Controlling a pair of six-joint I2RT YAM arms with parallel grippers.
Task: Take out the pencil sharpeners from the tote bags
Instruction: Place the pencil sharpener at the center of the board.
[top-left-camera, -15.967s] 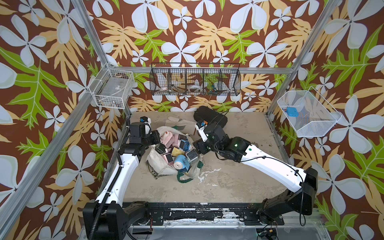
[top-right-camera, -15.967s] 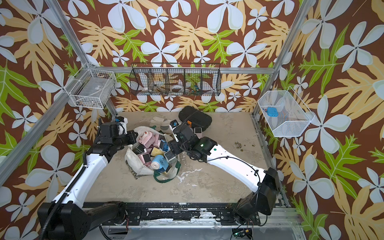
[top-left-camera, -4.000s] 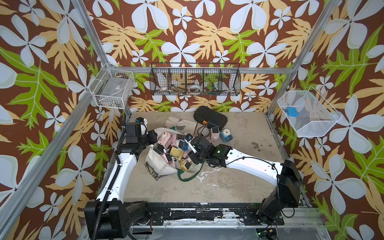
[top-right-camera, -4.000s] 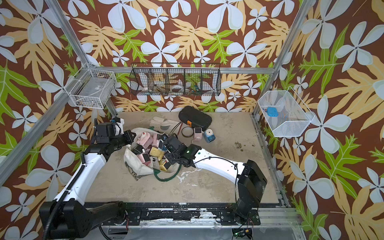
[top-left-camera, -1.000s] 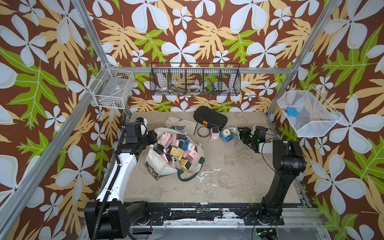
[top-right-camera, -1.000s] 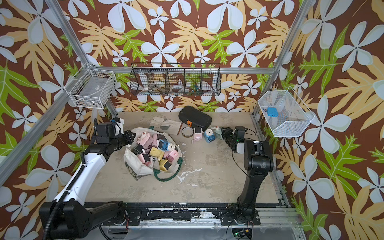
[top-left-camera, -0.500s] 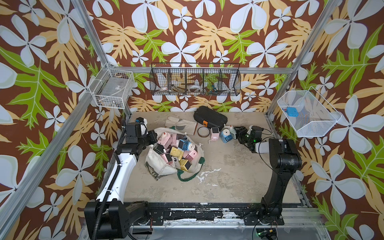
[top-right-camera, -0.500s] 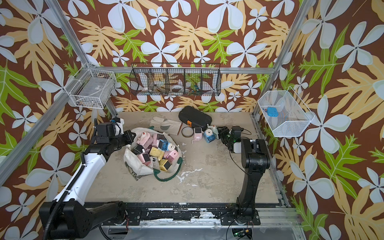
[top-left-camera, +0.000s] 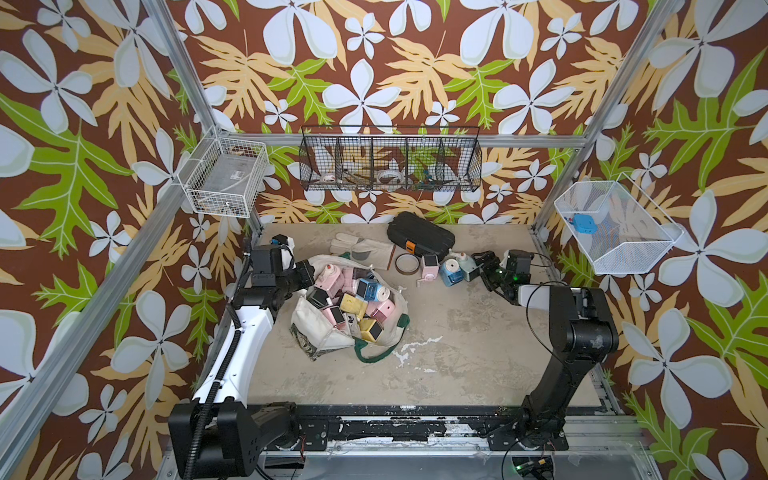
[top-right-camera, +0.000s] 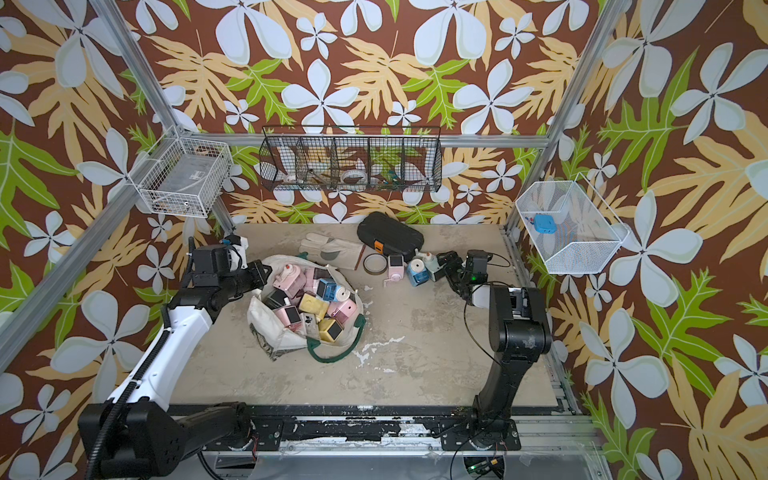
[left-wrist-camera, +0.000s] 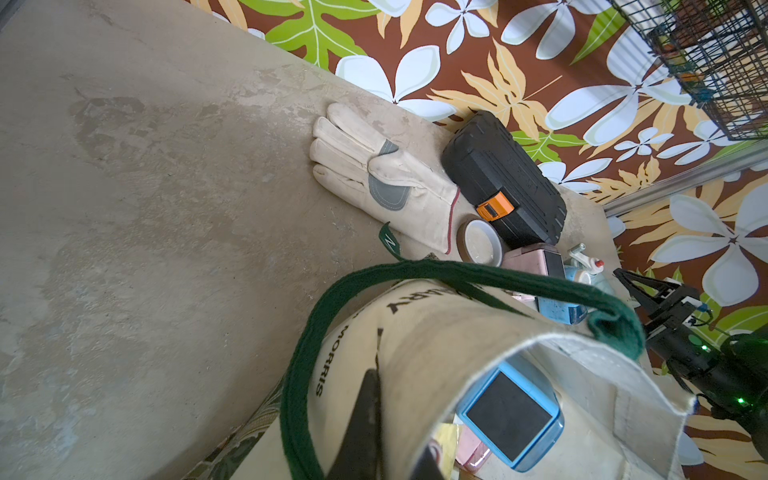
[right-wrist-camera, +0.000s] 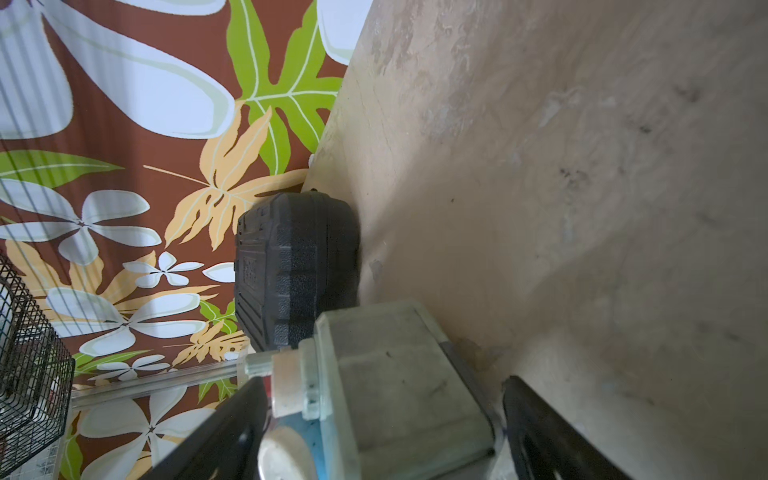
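Observation:
The cream tote bag (top-left-camera: 320, 332) (top-right-camera: 270, 328) lies open at the table's left, holding several pastel pencil sharpeners (top-left-camera: 368, 289) (top-right-camera: 309, 301). My left gripper (top-left-camera: 306, 275) (top-right-camera: 258, 275) (left-wrist-camera: 395, 436) is shut on the bag's rim fabric beside the green handle (left-wrist-camera: 299, 374). A blue sharpener (left-wrist-camera: 509, 409) shows inside the mouth. Out on the table stand a pink sharpener (top-left-camera: 430, 266), a blue one (top-left-camera: 451, 272) and a mint one (top-left-camera: 468, 268) (right-wrist-camera: 395, 374). My right gripper (top-left-camera: 482, 266) (top-right-camera: 449, 264) (right-wrist-camera: 382, 436) is open, its fingers (right-wrist-camera: 216, 436) standing clear on either side of the mint sharpener.
A black hard case (top-left-camera: 419, 239) (right-wrist-camera: 291, 266), a pale work glove (top-left-camera: 361, 251) (left-wrist-camera: 374, 174) and a brown tape roll (top-left-camera: 405, 263) lie near the back wall. Wire baskets (top-left-camera: 390, 166) hang on the walls, one at the right (top-left-camera: 615, 232).
My right gripper's jaws have widened, letting go of the mint sharpener beside the blue one. The left arm and the bag have not moved.

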